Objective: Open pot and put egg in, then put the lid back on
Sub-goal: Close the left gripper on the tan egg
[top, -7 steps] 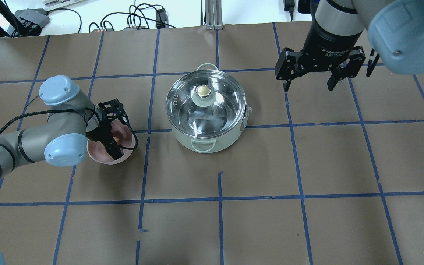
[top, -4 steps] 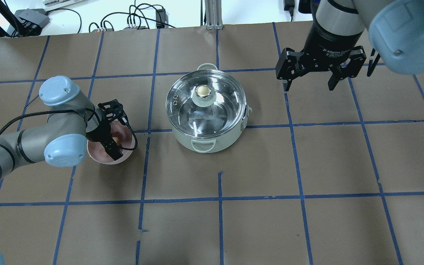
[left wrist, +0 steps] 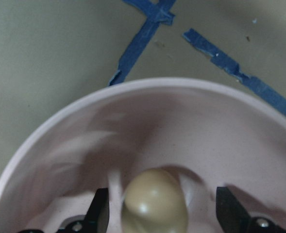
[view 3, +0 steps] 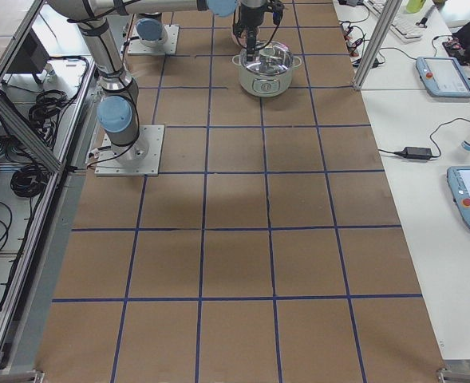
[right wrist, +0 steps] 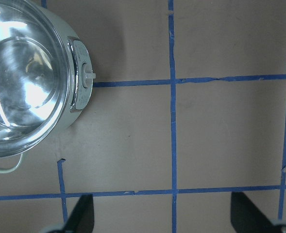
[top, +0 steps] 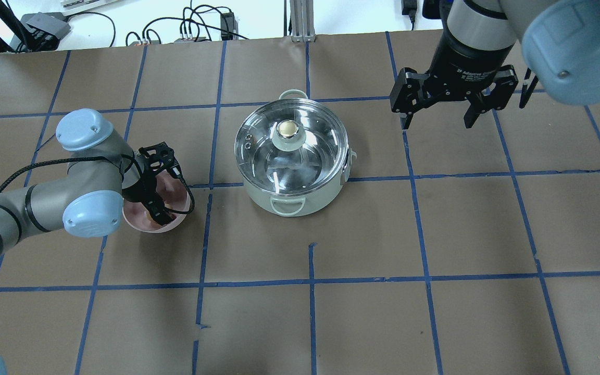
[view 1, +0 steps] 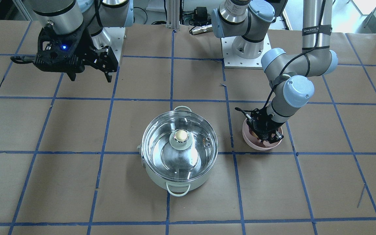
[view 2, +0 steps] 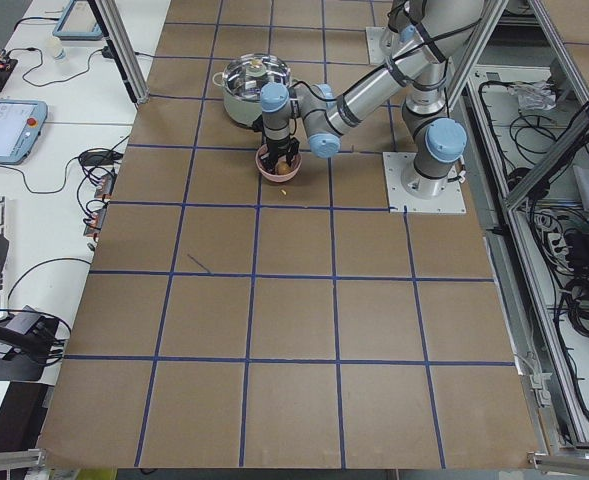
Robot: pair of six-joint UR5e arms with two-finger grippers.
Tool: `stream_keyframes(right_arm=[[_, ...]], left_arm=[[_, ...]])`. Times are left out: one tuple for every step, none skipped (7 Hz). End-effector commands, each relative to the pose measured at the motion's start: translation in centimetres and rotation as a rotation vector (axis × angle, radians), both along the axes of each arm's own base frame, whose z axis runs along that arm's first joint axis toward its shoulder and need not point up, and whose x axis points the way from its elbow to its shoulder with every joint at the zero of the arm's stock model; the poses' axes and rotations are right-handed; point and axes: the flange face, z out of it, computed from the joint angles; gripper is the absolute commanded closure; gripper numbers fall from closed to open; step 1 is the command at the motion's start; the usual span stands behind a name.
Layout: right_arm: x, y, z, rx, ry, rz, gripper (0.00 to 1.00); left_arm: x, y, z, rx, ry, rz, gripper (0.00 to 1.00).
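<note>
You see the left gripper (view 2: 277,157) hanging down into the pink bowl (view 2: 277,175), and just beyond that bowl, not touching it, stands the pot (view 2: 236,103) with the lid (view 2: 255,72) on top.

Lid (top: 302,159) covers the whole mouth of the pot (top: 300,202); only its knob (top: 287,131) rises free, open from above and on every side. Left hand (left wrist: 158,213) is low inside the pink bowl (left wrist: 191,121), one finger on each side of the egg (left wrist: 155,201), with the bowl wall close around. Bare counter (top: 435,234) separates bowl, pot and the spread right hand (top: 437,124).
</note>
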Motion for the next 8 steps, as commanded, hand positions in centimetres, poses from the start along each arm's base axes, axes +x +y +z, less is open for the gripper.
stream_keyframes(right_arm=[[0.0, 0.0, 0.0, 0.000, 0.001, -0.002, 0.00], [0.1, 0.0, 0.0, 0.000, 0.000, -0.001, 0.00], [0.5, 0.2, 0.1, -0.006, -0.002, 0.001, 0.00], [0.6, 0.2, 0.2, -0.010, -0.007, 0.006, 0.00], [0.6, 0.2, 0.2, -0.008, -0.007, 0.007, 0.00], [0.6, 0.1, 0.1, -0.007, -0.006, 0.007, 0.00], [0.6, 0.2, 0.2, -0.008, -0.007, 0.007, 0.00], [0.6, 0.2, 0.2, -0.008, -0.007, 0.006, 0.00]], left_arm=[[-0.1, 0.0, -0.1, 0.001, 0.006, -0.001, 0.65], [-0.2, 0.0, -0.1, 0.000, 0.009, -0.002, 0.73], [-0.1, 0.0, -0.1, 0.000, 0.011, -0.001, 0.78], [-0.2, -0.1, 0.0, -0.008, 0.010, 0.000, 0.82], [-0.2, -0.2, 0.2, -0.014, 0.009, 0.000, 0.85], [-0.1, -0.3, 1.0, -0.023, 0.007, -0.001, 0.85], [-0.1, -0.2, 1.5, -0.033, 0.005, -0.001, 0.85], [-0.2, -0.1, 2.6, -0.044, 0.004, 0.007, 0.85]])
